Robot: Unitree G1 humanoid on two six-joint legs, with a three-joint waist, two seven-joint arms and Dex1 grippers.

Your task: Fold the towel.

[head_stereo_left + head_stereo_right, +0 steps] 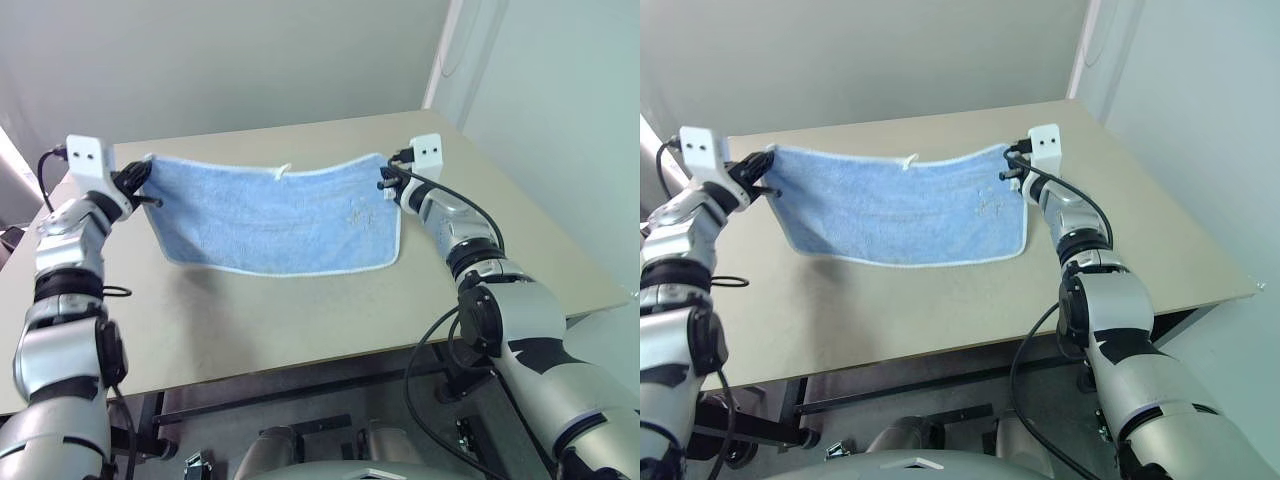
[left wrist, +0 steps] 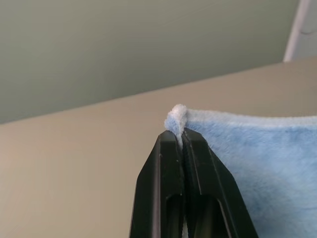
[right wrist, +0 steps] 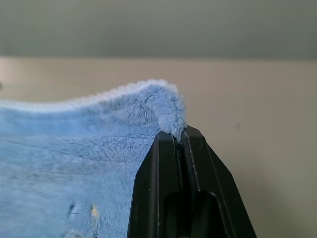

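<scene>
The light-blue towel (image 1: pixel 275 215) with whitish edging hangs stretched in the air above the beige table (image 1: pixel 300 310), its top edge sagging slightly between my two grippers. My left gripper (image 1: pixel 145 183) is shut on the towel's top left corner (image 2: pixel 177 118). My right gripper (image 1: pixel 385 180) is shut on the top right corner (image 3: pixel 168 111). A small loop tag (image 1: pixel 283 171) sticks up at the middle of the top edge. The towel's lower edge (image 1: pixel 290 270) hangs just over the tabletop.
The table's front edge (image 1: pixel 330 350) runs below the towel, and its right edge (image 1: pixel 540 220) falls off toward the floor. A grey wall (image 1: pixel 250 60) stands behind the table.
</scene>
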